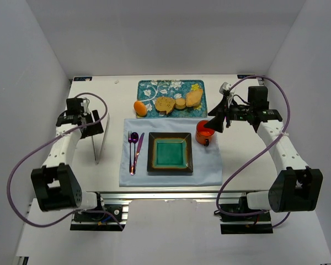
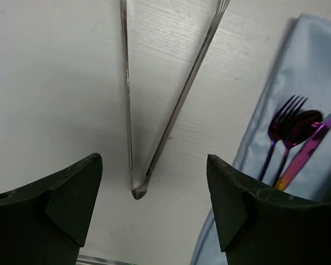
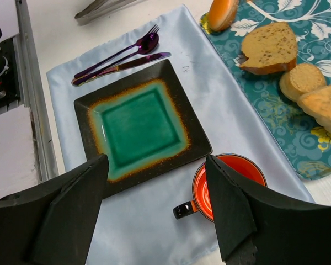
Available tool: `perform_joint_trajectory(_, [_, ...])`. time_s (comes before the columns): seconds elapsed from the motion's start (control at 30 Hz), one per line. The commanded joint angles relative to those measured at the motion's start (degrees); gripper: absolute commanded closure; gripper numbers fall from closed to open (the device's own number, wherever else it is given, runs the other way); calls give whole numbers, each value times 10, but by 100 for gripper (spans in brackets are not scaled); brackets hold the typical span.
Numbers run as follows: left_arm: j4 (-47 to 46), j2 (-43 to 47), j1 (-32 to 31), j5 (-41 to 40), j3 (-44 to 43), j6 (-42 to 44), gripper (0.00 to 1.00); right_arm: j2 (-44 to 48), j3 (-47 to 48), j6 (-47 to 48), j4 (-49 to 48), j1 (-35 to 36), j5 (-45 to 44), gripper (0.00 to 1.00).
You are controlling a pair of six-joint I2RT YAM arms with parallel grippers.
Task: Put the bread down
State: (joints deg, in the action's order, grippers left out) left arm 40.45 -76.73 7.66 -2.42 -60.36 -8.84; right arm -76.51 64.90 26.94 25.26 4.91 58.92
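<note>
Bread: several pieces lie on a floral mat at the middle of the far edge of the tabletop, apart from both tools.

Left tool: fingers apart and gripping nothing, above metal tongs that lie flat near the tabletop's left edge.

Right tool: fingers apart and empty. It appears to hang over an orange mug; contact cannot be judged.

A blue cloth at the near edge carries a square green plate, with purple cutlery on its left and the mug at the cloth's far right corner.
</note>
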Motion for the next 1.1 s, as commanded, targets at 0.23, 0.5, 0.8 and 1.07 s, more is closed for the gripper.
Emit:
perform_joint_trajectory(0.23, [-63, -127, 0, 23, 4, 110, 13, 21, -21, 12, -10, 4, 14, 23])
perform_joint_trajectory(0.5, [-106, -169, 0, 71, 37, 150, 13, 9, -10, 8, -10, 5, 0, 22])
perform_joint_trajectory(0.8, [-171, -173, 0, 67, 89, 154, 17, -14, 21, -4, -5, 4, -2, 22])
perform_joint_trajectory(1.07, [-220, -159, 0, 45, 122, 119, 47, -9, 18, 0, 3, 3, -8, 21])
